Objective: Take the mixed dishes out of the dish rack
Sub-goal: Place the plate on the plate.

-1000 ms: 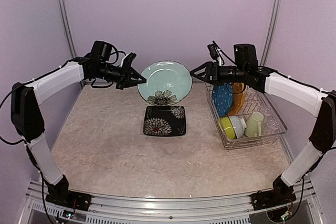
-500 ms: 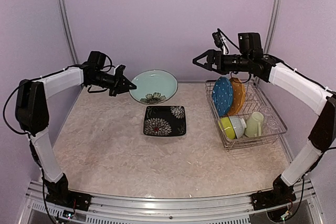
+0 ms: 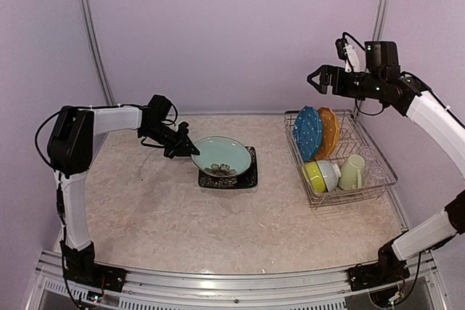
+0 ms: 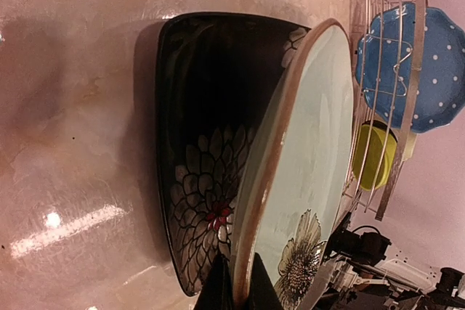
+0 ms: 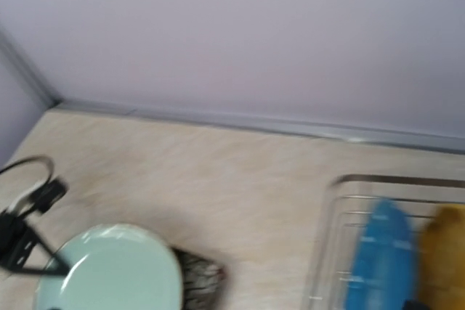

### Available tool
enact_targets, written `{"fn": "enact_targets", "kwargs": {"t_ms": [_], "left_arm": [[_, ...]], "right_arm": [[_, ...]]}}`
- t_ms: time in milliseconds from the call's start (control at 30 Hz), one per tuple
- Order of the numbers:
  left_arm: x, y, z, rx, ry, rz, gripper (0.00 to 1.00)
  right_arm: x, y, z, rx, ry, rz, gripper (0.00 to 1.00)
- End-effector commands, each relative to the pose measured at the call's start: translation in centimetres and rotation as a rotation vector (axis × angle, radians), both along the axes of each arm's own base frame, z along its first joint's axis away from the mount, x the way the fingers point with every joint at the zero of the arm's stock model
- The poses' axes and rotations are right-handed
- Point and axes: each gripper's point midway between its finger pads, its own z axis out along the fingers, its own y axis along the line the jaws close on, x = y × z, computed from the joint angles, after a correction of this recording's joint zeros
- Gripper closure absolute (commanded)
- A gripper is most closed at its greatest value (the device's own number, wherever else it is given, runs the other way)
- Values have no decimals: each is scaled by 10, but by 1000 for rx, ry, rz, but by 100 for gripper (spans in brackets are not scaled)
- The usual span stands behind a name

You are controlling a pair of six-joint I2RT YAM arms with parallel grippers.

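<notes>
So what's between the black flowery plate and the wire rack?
Nothing. In the top view, only bare table lies between the black plate and the dish rack.

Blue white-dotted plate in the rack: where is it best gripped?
Take the blue white-dotted plate by its top rim, probably from above: it stands on edge in the dish rack with the orange plate close beside it, leaving mainly the upper edge free.

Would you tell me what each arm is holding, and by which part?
The left tool pinches the pale green flowered plate by its rim; the right tool holds nothing.
</notes>
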Motion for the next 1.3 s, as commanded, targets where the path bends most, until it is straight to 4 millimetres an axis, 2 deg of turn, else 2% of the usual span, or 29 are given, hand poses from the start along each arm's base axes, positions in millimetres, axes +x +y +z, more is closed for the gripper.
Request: {"fn": "enact_targets", "kwargs": {"t_ms": [0, 167, 433, 700, 900, 1133, 1267], "left_arm": [[14, -20, 11, -42, -63, -43, 100], [18, -30, -5, -34, -42, -51, 100], [25, -32, -21, 3, -22, -38, 100], [12, -26, -37, 83, -5, -60, 76], [7, -25, -40, 146, -17, -75, 63], [1, -20, -43, 317, -63, -94, 57], [-1, -11, -49, 416, -70, -79, 47]], "right_arm": [[-5, -44, -11, -67, 19, -139, 1], [-11, -59, -12, -76, 20, -159, 1], [-12, -59, -16, -78, 38, -146, 1], [-11, -74, -18, -117, 42, -218, 1], [-11, -70, -20, -111, 47, -192, 1], [-12, -78, -22, -123, 55, -233, 1], [-11, -88, -26, -150, 67, -284, 1]]}}
